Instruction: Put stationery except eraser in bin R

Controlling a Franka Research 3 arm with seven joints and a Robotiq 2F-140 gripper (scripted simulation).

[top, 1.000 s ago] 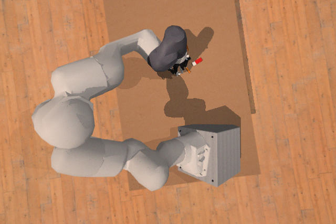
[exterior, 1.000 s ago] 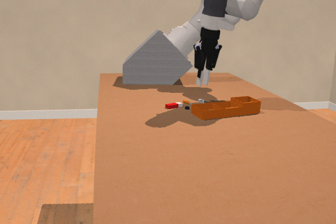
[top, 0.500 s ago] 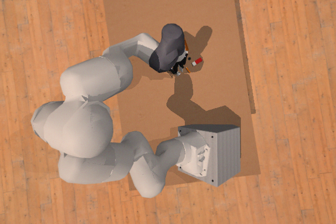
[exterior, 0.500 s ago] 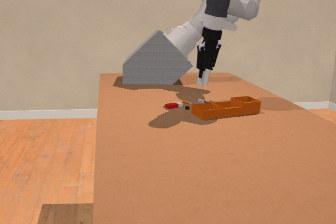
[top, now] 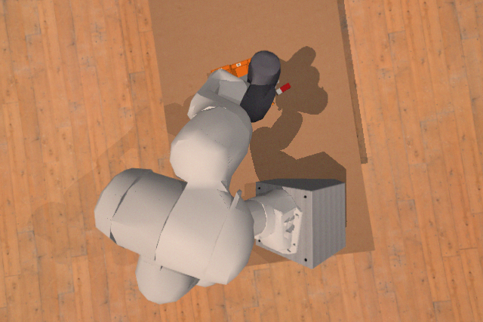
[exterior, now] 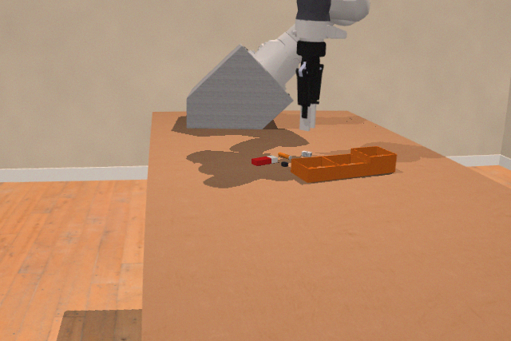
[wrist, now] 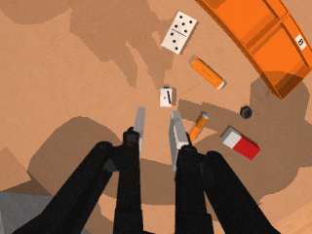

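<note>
The narrowly parted fingers of the black gripper [exterior: 307, 126] [wrist: 158, 112] are held above the table, with nothing gripped. In the wrist view, a small white block with a black stripe [wrist: 166, 97], seemingly a sharpener, is seen just beyond the fingertips, outside the orange plastic bins [top: 240, 70] [exterior: 342, 172] [wrist: 279, 87]. The red-and-white rectangular eraser [top: 283, 88] [exterior: 263, 160] [wrist: 241, 142] is seen to their right. The bin marked R cannot be singled out with certainty.

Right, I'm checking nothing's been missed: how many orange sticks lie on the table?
2. The longer one lies between the domino and the black nut; the shorter lies beside the red-and-white block.
</note>
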